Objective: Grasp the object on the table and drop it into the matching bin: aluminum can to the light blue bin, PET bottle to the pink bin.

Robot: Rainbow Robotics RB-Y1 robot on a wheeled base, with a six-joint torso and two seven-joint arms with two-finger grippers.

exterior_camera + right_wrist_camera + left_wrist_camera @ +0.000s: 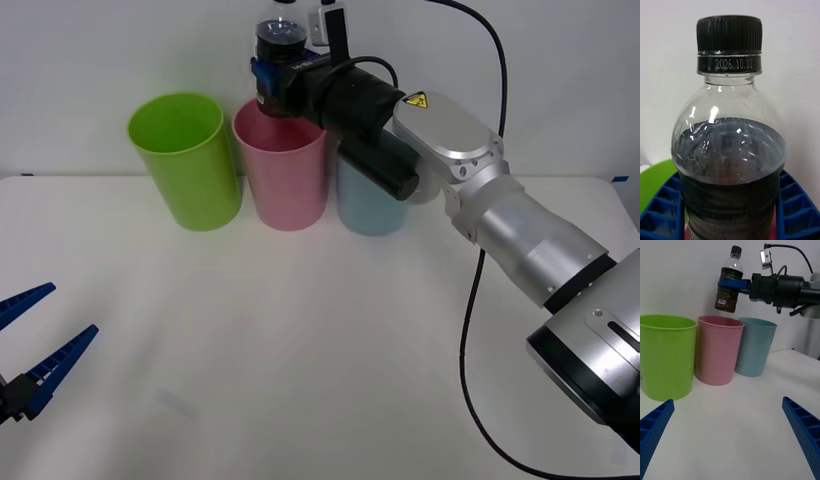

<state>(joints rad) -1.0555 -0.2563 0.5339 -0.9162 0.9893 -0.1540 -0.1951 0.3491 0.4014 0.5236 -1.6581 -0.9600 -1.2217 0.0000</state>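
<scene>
My right gripper (268, 82) is shut on the PET bottle (279, 45), a clear bottle with a black cap and dark brown lower body. It holds the bottle upright in the air just above the pink bin (283, 172). Seen from the left wrist, the PET bottle (728, 285) hangs clear above the pink bin's (718, 350) rim, gripped around its middle. In the right wrist view the bottle (729, 150) sits between blue fingers (795, 210). The light blue bin (366, 208) stands right of the pink one. My left gripper (30, 345) rests open at the table's near left.
A lime green bin (187, 158) stands left of the pink bin, all three in a row at the back of the white table (320, 350). My right arm (520, 240) stretches across the right side, with a black cable hanging beside it.
</scene>
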